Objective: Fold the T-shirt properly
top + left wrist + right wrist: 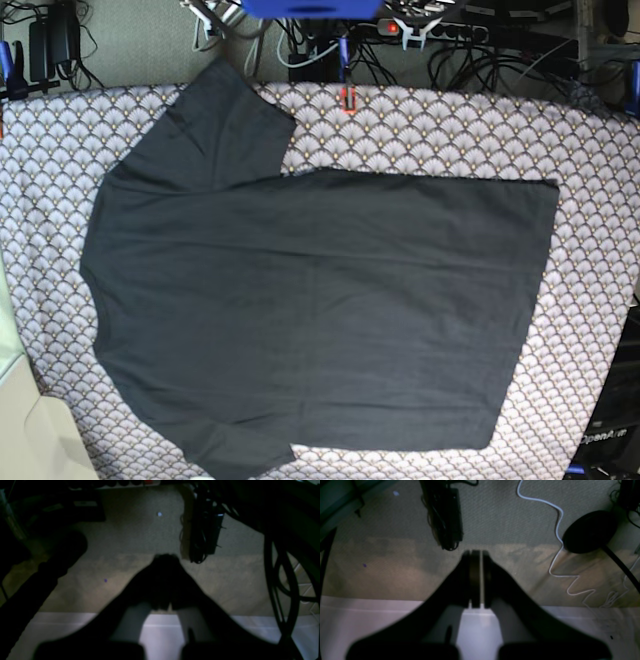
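The T-shirt [320, 310] lies flat on the patterned cloth [600, 200], sleeves toward the base view's left. Both the left gripper [162, 580] and right gripper [476, 577] are clenched on nothing, off the table. A shallow pinch could snag the cloth too.
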Controlling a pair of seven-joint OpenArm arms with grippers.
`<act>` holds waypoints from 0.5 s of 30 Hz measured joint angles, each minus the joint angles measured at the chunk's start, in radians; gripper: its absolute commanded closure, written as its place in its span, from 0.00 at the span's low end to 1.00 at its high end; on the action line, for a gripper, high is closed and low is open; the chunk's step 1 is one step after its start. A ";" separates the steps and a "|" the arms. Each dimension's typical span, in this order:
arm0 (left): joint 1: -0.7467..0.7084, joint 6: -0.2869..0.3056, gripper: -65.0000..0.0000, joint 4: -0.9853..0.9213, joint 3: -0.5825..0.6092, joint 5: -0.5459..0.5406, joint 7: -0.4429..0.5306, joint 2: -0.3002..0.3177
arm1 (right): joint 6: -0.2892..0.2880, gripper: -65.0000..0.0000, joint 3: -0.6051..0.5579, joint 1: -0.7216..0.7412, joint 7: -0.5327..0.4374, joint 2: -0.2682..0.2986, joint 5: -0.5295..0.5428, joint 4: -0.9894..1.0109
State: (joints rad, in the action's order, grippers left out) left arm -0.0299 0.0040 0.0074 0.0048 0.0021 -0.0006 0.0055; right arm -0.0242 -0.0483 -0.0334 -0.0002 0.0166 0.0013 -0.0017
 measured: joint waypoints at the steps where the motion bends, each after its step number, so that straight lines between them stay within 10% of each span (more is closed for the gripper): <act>1: 0.000 0.000 1.00 0.000 0.000 0.000 0.000 0.000 | 0.000 1.00 0.000 0.000 0.000 0.000 0.000 0.000; 15: 0.000 0.000 1.00 0.000 -0.001 -0.001 0.000 0.000 | 0.000 1.00 0.000 0.004 0.000 0.000 0.006 0.000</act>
State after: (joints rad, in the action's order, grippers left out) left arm -0.0299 0.0040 0.0074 0.0036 0.0013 -0.0002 0.0055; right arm -0.0238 -0.0479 -0.0296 -0.0002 0.0166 0.0078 -0.0021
